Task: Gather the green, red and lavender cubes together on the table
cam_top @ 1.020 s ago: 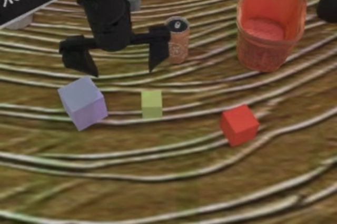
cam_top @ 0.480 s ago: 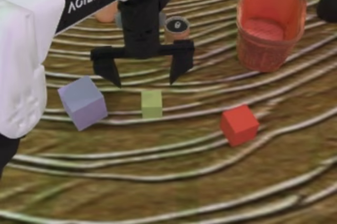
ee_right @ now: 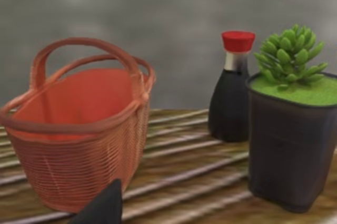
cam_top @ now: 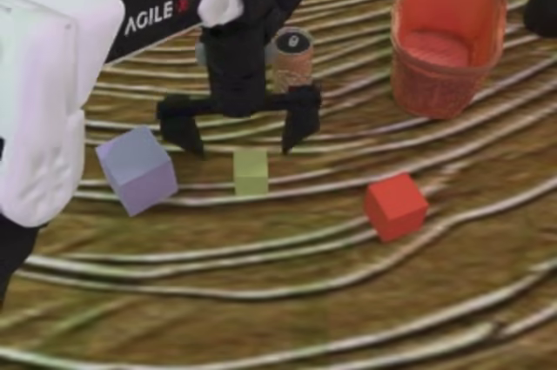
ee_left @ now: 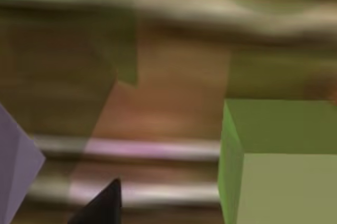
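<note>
The small green cube [cam_top: 251,171] rests on the table [cam_top: 287,300], left of centre. Just behind it my left gripper [cam_top: 242,133] hovers open, its two black fingers spread wider than the cube. The large lavender cube [cam_top: 137,170] sits further left, and the red cube [cam_top: 396,205] lies apart to the right. In the left wrist view the green cube [ee_left: 279,161] looms close, the lavender cube [ee_left: 16,176] shows at the edge, and one black fingertip [ee_left: 102,208] points between them. My right arm [cam_top: 544,0] is parked at the far right corner; one fingertip [ee_right: 105,208] shows.
A brown patterned can [cam_top: 293,58] stands right behind my left gripper. An orange basket [cam_top: 448,35] sits at the back right. Near the parked right arm stand a dark sauce bottle [ee_right: 231,92] and a potted plant [ee_right: 292,129].
My left arm swung right and forward from behind the lavender cube, and the open gripper has come down close behind the green cube. The cubes have not moved.
</note>
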Motion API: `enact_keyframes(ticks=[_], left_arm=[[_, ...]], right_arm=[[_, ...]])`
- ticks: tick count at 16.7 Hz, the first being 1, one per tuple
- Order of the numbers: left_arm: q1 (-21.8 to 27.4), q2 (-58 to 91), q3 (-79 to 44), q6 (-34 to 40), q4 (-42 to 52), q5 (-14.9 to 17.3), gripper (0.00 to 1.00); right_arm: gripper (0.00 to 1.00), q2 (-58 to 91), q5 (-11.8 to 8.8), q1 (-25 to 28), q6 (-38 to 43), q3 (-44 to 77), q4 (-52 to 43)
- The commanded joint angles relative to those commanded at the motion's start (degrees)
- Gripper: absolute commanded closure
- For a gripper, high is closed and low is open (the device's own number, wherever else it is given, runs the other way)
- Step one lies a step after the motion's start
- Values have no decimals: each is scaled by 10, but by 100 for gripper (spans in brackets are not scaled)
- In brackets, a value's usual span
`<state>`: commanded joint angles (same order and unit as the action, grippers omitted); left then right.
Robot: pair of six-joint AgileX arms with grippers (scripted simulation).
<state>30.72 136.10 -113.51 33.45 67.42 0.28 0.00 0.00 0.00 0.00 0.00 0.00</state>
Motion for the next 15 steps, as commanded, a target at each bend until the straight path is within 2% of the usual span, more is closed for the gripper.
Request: enact_keyframes(ticks=[4, 9, 15], left_arm=[[1, 24, 63, 0, -91, 0, 0], [1, 30, 75, 1, -105, 0, 0], [1, 30, 75, 1, -105, 0, 45]], right_arm=[[0, 0, 0, 0, 0, 0, 0], [0, 0, 0, 0, 0, 0, 0], [0, 0, 0, 0, 0, 0, 0]])
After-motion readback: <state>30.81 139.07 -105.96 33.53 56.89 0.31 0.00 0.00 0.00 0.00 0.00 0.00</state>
